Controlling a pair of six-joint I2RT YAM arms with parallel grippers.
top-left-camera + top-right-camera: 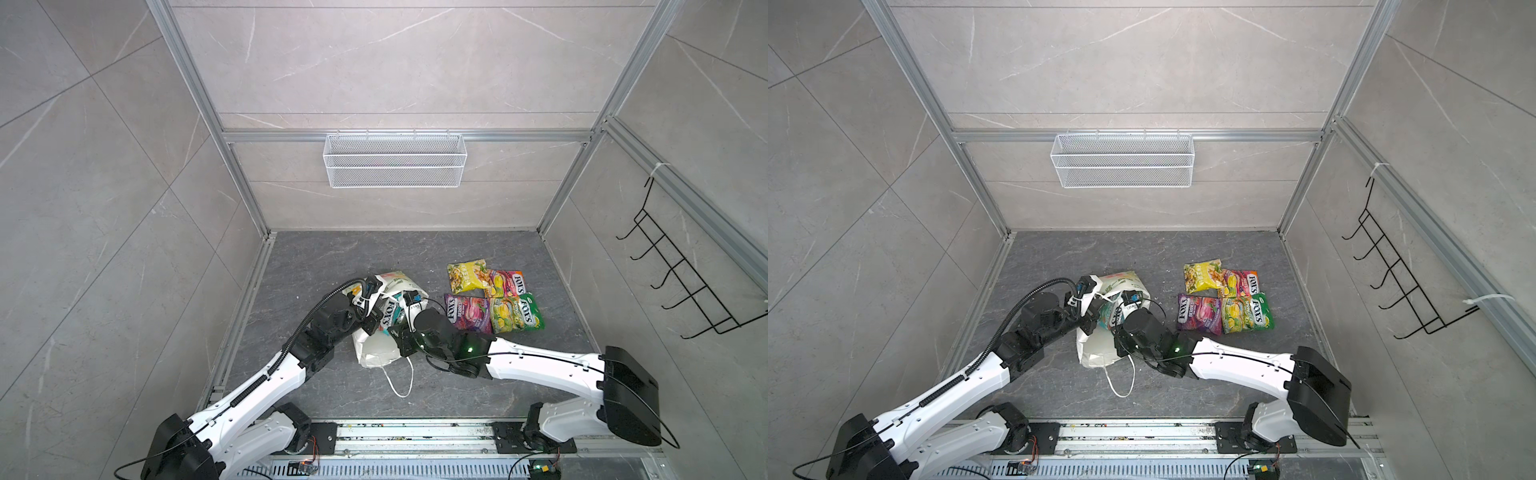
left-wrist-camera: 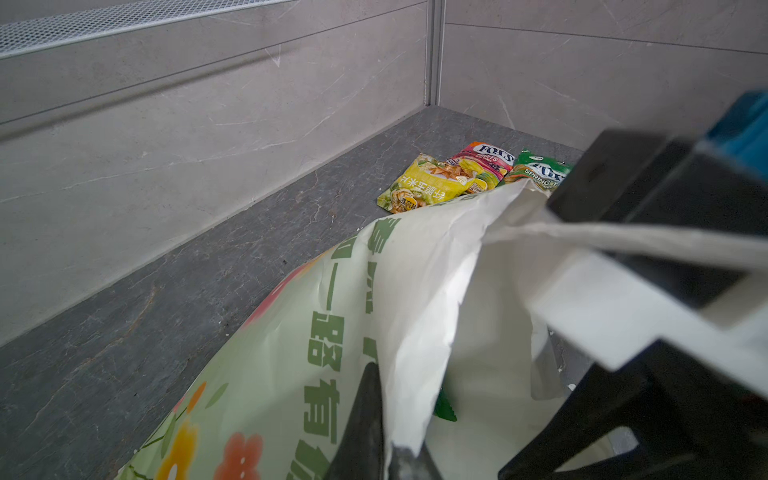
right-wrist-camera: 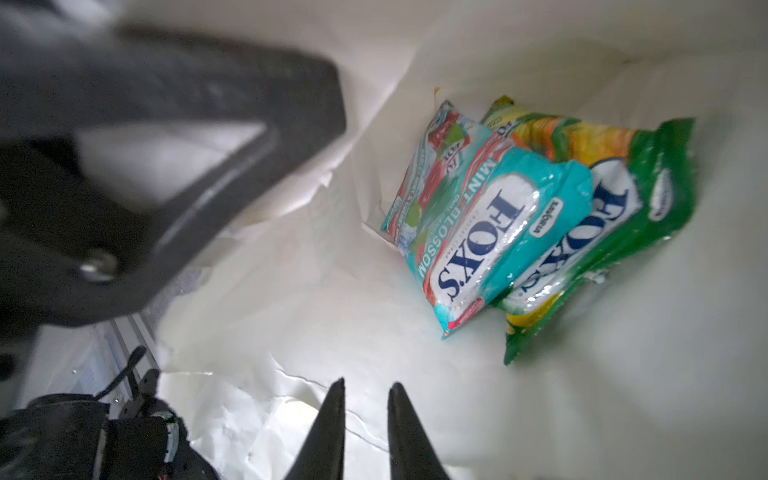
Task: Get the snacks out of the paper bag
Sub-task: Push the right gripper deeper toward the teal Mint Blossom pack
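The paper bag [image 1: 376, 351] [image 1: 1096, 351] lies on the dark table with its mouth held up. My left gripper [image 2: 388, 440] [image 1: 371, 321] is shut on the bag's rim [image 2: 419, 332], with the paper pinched between its fingers. My right gripper [image 3: 368, 384] is inside the bag's mouth, its jaws a little apart with nothing between them. Two snacks lie deeper in the bag, a teal-red packet [image 3: 478, 232] on a green one [image 3: 623, 208]. To the right, out on the table, lie a yellow [image 1: 467, 276], an orange-pink [image 1: 505, 282], a purple [image 1: 467, 313] and a green packet [image 1: 515, 318].
A white wire-mesh basket [image 1: 395, 166] [image 1: 1121, 166] hangs on the back wall. A black wire hook rack [image 1: 681, 274] is on the right wall. The bag's loose cord handle [image 1: 401, 380] trails toward the front rail. Walls close in the table on three sides.
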